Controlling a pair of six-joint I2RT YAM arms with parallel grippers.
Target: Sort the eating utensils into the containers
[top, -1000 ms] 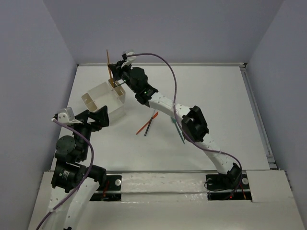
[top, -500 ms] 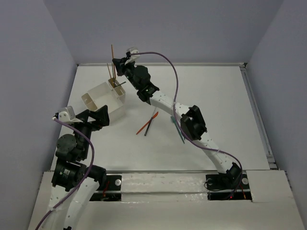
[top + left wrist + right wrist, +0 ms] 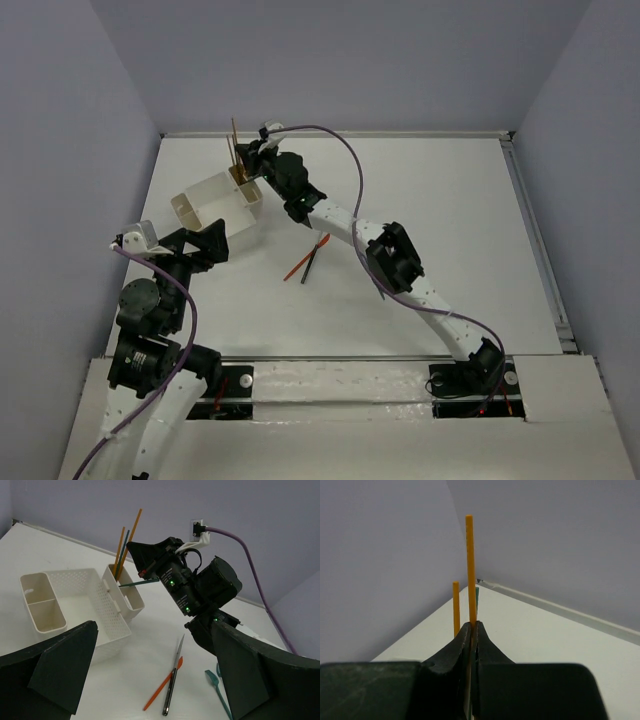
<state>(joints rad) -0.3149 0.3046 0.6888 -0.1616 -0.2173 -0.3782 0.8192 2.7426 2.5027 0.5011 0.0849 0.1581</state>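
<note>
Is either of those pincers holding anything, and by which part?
The right pincer pinches an orange stick around its middle, about half of it rising above. The left pincer is open, empty.

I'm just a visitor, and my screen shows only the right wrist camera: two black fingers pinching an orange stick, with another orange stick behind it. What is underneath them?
Observer: A white box. The right gripper holds the orange stick upright at one of its narrow end compartments.
Operator: Is the other orange stick in there too?
Observer: Yes, it stands in that same compartment, with a dark teal stick beside it.
Operator: Is anything not yet sorted?
Observer: An orange utensil, a dark stick and some teal pieces lie on the table beside the box.
</note>
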